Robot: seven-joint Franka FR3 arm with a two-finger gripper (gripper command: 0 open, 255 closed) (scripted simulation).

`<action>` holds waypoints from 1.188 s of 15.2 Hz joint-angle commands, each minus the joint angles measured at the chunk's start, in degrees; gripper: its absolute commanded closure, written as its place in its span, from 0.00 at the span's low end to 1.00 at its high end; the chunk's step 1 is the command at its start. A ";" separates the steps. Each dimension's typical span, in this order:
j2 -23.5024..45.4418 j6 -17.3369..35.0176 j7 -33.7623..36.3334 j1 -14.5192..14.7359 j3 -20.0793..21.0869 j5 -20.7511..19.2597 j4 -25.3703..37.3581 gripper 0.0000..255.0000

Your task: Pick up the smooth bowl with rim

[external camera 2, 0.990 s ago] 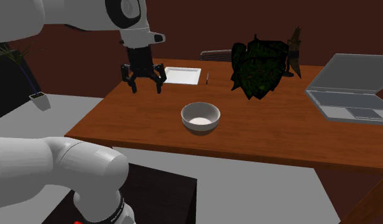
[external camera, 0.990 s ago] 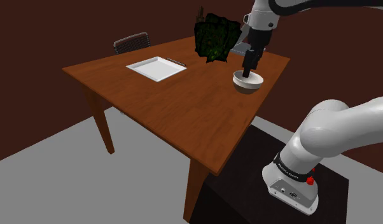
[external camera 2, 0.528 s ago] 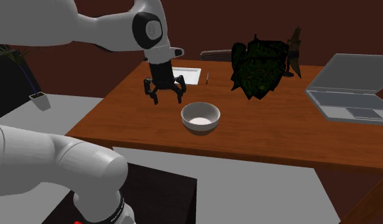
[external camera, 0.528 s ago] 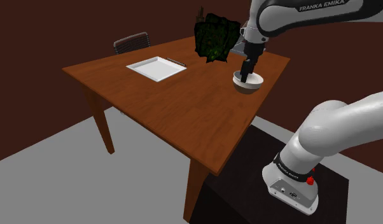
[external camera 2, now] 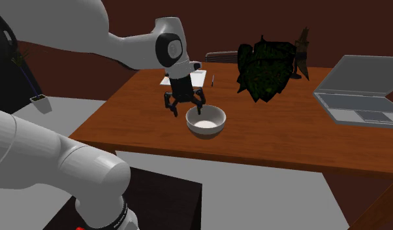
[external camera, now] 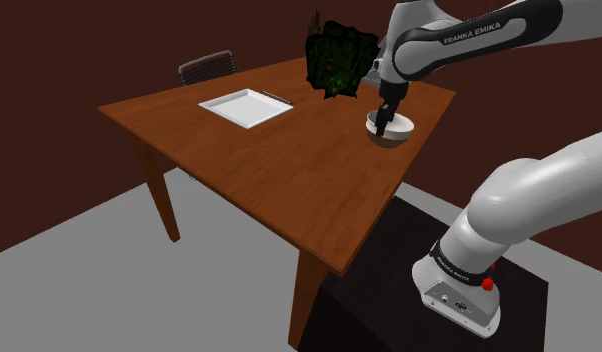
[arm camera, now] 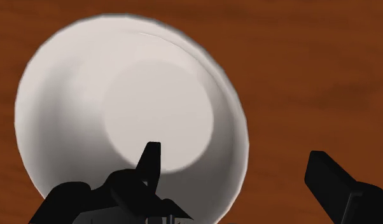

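A smooth white bowl (external camera: 397, 130) with a rim sits on the brown wooden table (external camera: 279, 165), near the edge closest to the stand. In the second exterior view the bowl (external camera 2: 206, 120) has my black gripper (external camera 2: 184, 108) low at its left side. The gripper (external camera: 383, 123) is open. In the wrist view the bowl (arm camera: 95, 108) lies just below the hand. One finger (arm camera: 150, 160) hangs over the bowl's inside and the other finger (arm camera: 329, 181) is outside it over the table. The near rim lies between them, untouched by my gripper (arm camera: 238, 173).
A flat white tray (external camera: 246, 107) lies at the far side of the table. A dark leafy plant (external camera: 337, 60) stands just behind the bowl. An open grey laptop (external camera 2: 365, 91) sits at the second exterior view's right. A chair (external camera: 207, 66) stands behind the table.
The gripper has come down and moved across toward the bowl, from above the table beside it to the bowl's rim. The bowl has not moved.
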 commanded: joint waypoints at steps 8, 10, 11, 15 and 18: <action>1.97 4.86 0.75 -0.30 -0.59 -0.87 -2.87 1.00; 1.95 4.88 0.77 -0.29 -0.58 -0.87 -2.91 1.00; 1.96 4.87 0.76 -0.29 -0.58 -0.87 -2.90 1.00; 1.97 4.88 0.78 -0.29 -0.57 -0.87 -2.89 1.00; 1.18 3.10 0.39 -0.21 -0.44 -0.60 -1.87 1.00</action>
